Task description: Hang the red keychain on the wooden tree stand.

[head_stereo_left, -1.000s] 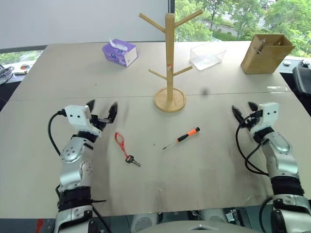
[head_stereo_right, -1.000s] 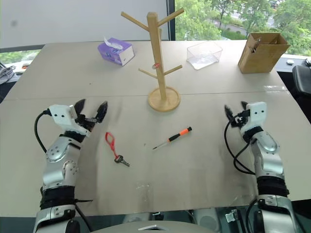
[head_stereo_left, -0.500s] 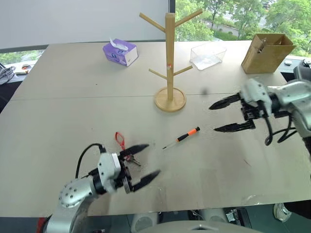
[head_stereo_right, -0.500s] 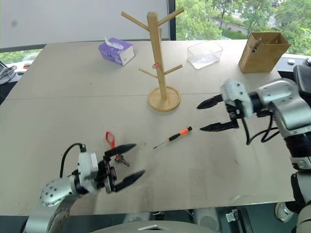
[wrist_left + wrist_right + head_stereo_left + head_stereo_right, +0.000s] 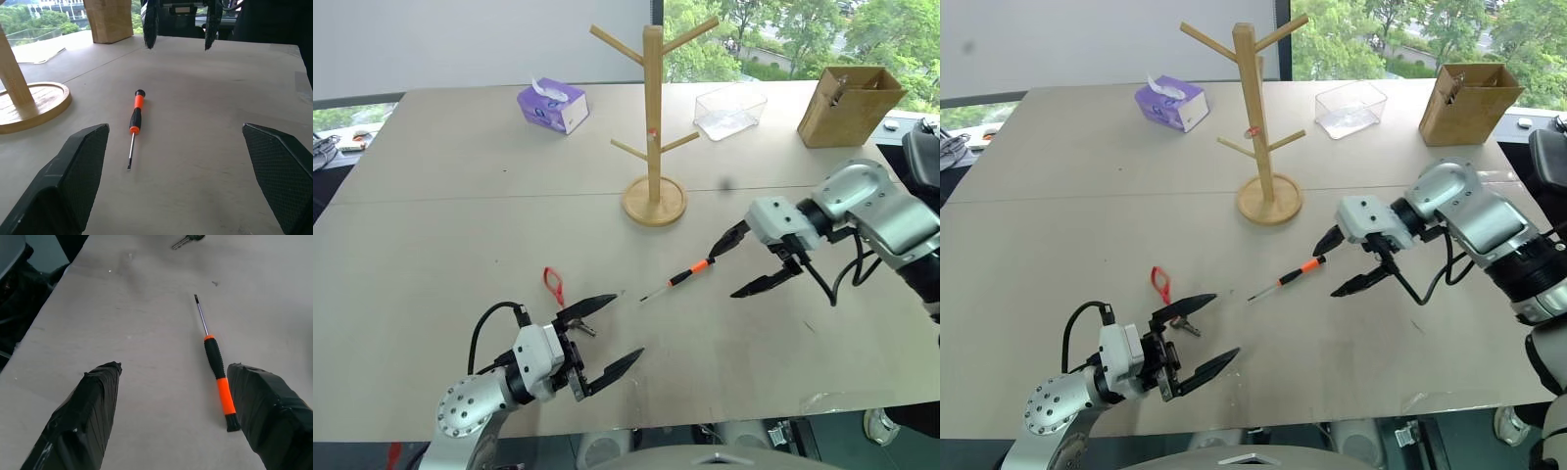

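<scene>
From my feed: a large beige table (image 5: 431, 196) with a seam line running across it. Behind it, a pale grey wall panel (image 5: 460, 39), and beside that a window (image 5: 783, 29) giving onto green trees in daylight. Dark office chair (image 5: 922, 157) at the table's right edge. Even, soft light; faint shadows on the tabletop.

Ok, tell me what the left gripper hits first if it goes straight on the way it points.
Either the screwdriver or the right gripper; I can't tell which. The screwdriver lies on the table straight ahead, between the open fingers of the left gripper. The gripper may ride just above it; depth is unclear. Beyond it hangs the right gripper.
</scene>
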